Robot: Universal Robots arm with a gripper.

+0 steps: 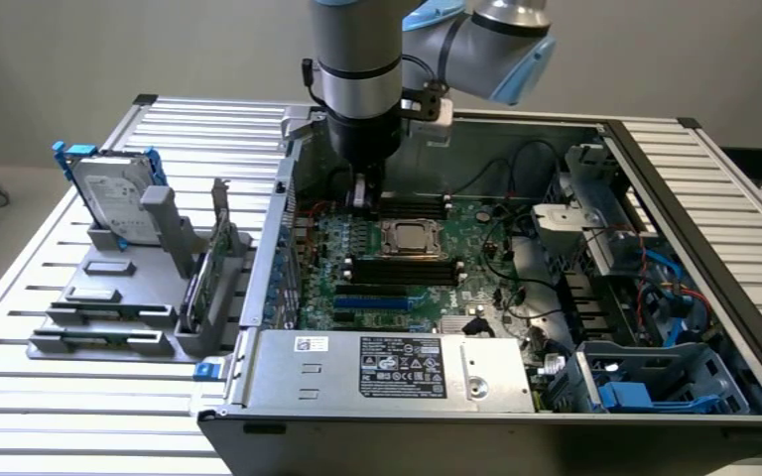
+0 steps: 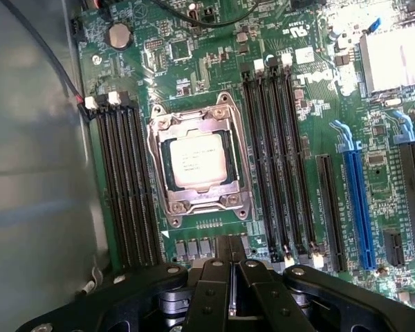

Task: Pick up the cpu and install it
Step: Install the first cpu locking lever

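The cpu (image 1: 408, 238) is a small square chip with a shiny silver top. It lies flat in its metal socket frame (image 2: 159, 138) in the middle of the green motherboard (image 1: 467, 268), inside the open computer case. My gripper (image 1: 365, 201) hangs just above the board, beside the black memory slots next to the socket and a little off the chip. In the wrist view the cpu (image 2: 197, 160) sits ahead of my gripper (image 2: 229, 243). The black fingers (image 2: 218, 252) are pressed together with nothing between them.
Black memory slots (image 2: 124, 187) flank the socket on both sides, and blue expansion slots (image 2: 356, 200) lie beyond. The case wall (image 2: 34, 159) stands close beside the gripper. A power supply (image 1: 381, 369) fills the case front. Outside, a hard drive with blue brackets (image 1: 110, 193) stands on a grey rack (image 1: 103, 317).
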